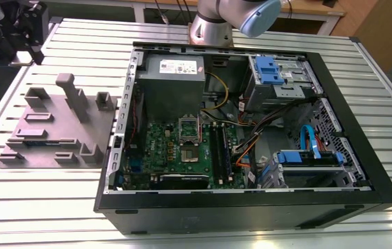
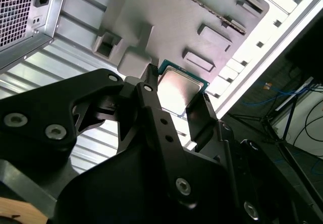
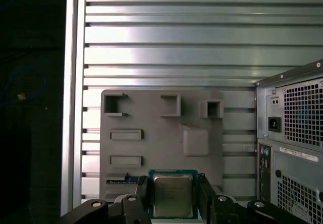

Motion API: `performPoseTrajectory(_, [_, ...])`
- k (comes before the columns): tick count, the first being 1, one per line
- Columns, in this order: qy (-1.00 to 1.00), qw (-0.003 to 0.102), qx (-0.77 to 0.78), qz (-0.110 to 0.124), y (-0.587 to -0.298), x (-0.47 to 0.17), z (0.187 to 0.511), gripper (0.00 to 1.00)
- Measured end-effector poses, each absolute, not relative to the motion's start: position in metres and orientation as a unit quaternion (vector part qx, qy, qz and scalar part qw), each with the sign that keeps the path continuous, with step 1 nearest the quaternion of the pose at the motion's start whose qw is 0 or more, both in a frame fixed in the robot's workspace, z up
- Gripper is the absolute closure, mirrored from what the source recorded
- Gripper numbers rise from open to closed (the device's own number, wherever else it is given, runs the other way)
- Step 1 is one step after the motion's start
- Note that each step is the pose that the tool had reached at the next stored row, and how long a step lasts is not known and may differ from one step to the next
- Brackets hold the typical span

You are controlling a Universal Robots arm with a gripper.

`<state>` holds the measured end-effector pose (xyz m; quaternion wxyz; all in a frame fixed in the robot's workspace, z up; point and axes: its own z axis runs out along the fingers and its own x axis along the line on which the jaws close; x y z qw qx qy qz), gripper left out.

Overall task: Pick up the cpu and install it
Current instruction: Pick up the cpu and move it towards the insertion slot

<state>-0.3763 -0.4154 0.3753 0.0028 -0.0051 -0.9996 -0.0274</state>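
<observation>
On the slatted metal surface [image 1: 44,207] in the exterior view, you see an open computer case [image 1: 362,171] with a green board [image 1: 161,150] lying flat inside. A grey moulded tray [image 1: 57,124] sits just beside the case on the exterior view's left. Your arm [image 1: 224,21] rises behind the case.

In the second wrist view, your hand [image 2: 176,85] pinches the cpu [image 2: 184,88]. A black finger [image 2: 151,103] presses on each of two opposite edges. You see the cpu's shiny metal top, with the grey tray behind it.

In the first wrist view, the cpu [image 3: 173,196] sits clamped between the fingers [image 3: 143,191] over one edge of the tray. The case's rear panel [image 3: 292,148] stands beside the tray.
</observation>
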Motion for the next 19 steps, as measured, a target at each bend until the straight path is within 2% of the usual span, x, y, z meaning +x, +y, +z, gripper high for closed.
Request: performPoseTrajectory(19, [-1.0, 0.003, -0.005, -0.027, -0.4154, -0.3712, 0.3753, 0.53])
